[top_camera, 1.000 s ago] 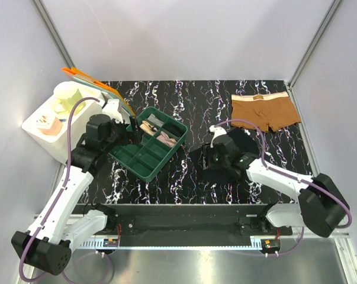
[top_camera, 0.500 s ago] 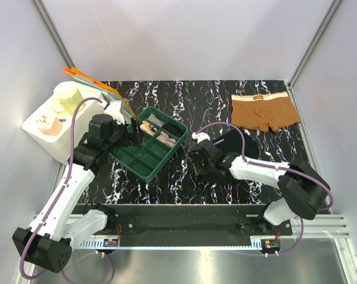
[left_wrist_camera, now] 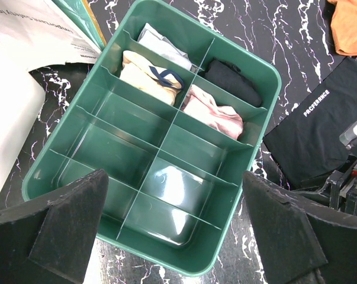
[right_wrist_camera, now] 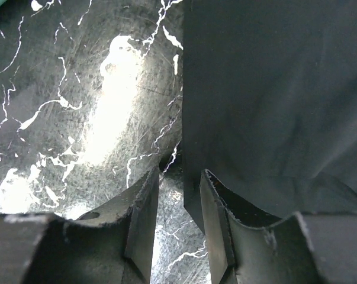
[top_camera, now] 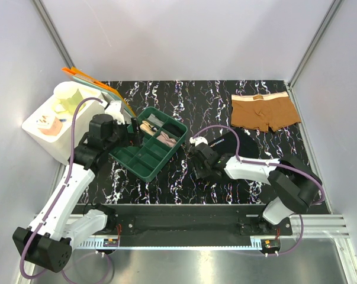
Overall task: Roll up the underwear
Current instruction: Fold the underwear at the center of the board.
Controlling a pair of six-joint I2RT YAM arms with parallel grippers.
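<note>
- Right end effector (right_wrist_camera: 178,177) has the black boxer briefs (right_wrist_camera: 273,89) hem between its narrowed fingers, likely to start the roll; grip uncertain.
- Left end effector (left_wrist_camera: 175,177), spread wide, hovers above the green tray (left_wrist_camera: 116,148), keeping clear.

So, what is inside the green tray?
The far compartments of the green tray hold a pale grey roll, a cream roll, a black roll and a pink roll. The nearer compartments look bare. Anything beneath the rolls is covered.
</note>
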